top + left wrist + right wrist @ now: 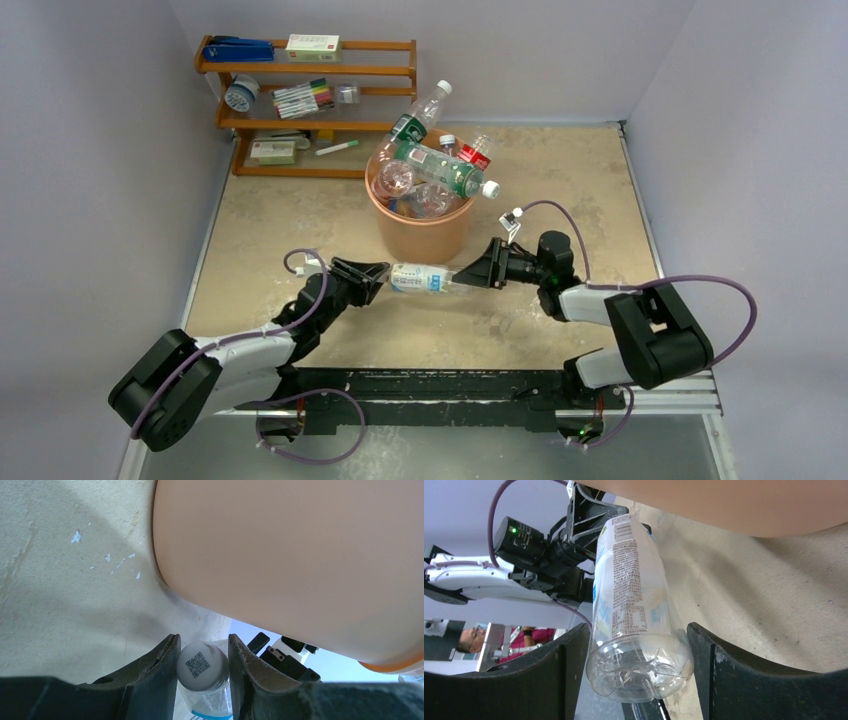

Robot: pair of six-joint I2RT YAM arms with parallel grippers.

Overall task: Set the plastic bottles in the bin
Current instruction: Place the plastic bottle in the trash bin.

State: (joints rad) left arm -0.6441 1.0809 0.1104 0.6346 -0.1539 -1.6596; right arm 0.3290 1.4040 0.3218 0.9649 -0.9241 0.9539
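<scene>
- Top view: clear blue-labelled bottle (425,278) held level at mid-frame, long axis left-right, just below the orange bin (420,235). Left claw (383,276) on the cap end, right claw (470,276) on the base end, equally near. Bin heaped above its rim. The bottle is clear of the tabletop (300,220).
- Left wrist view: white QR-coded cap (201,666) pinched between the fingers (160,670) at lower centre. Bin wall filling the upper right. Bottle body mostly hidden behind the cap.
- Right wrist view: base between both fingers (559,675), not yet gripped. Bottle pointing away towards the upper left. Bin cut off at the top edge.
</scene>
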